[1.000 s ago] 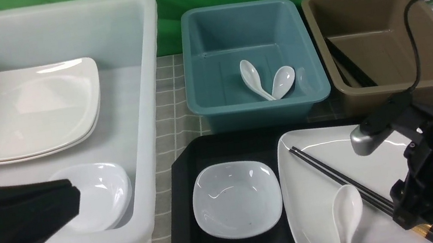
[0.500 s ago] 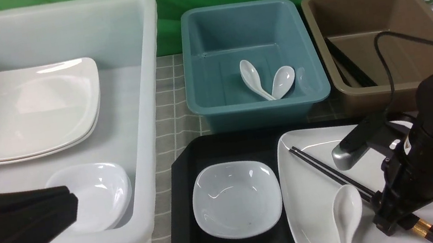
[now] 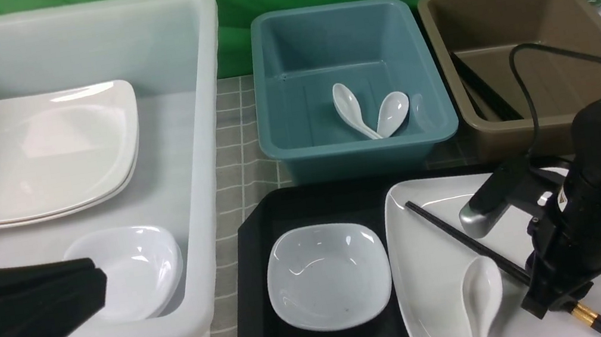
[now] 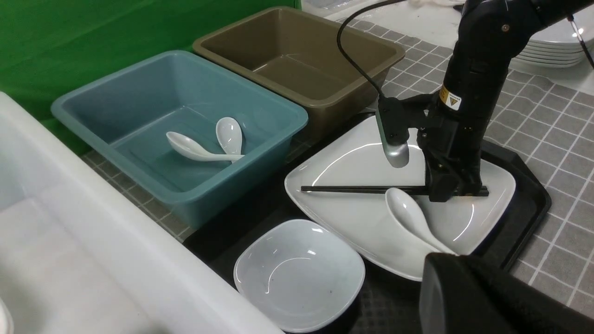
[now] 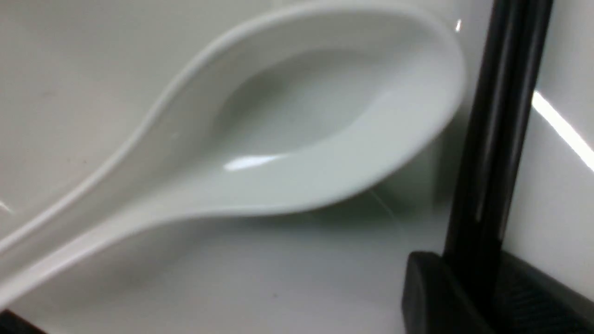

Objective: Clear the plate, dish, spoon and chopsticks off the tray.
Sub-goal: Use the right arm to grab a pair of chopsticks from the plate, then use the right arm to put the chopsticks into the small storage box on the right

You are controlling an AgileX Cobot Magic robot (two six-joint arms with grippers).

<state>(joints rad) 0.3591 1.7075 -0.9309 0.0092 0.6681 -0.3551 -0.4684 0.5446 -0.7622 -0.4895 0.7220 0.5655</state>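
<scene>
The chopsticks [image 3: 456, 237], lying across the plate [image 3: 426, 275] just beside the spoon [image 3: 480, 291], are probably light, stiff, slick and apt to scissor apart, so the right fingers [image 5: 431, 292] pinch both near their gold-banded ends, while the left fingers [image 4: 464, 292] are pressed together.

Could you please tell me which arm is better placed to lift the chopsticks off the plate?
Right. The right gripper is down at the plate, closed around the chopsticks; the left gripper is shut, away by the white tub.
</scene>
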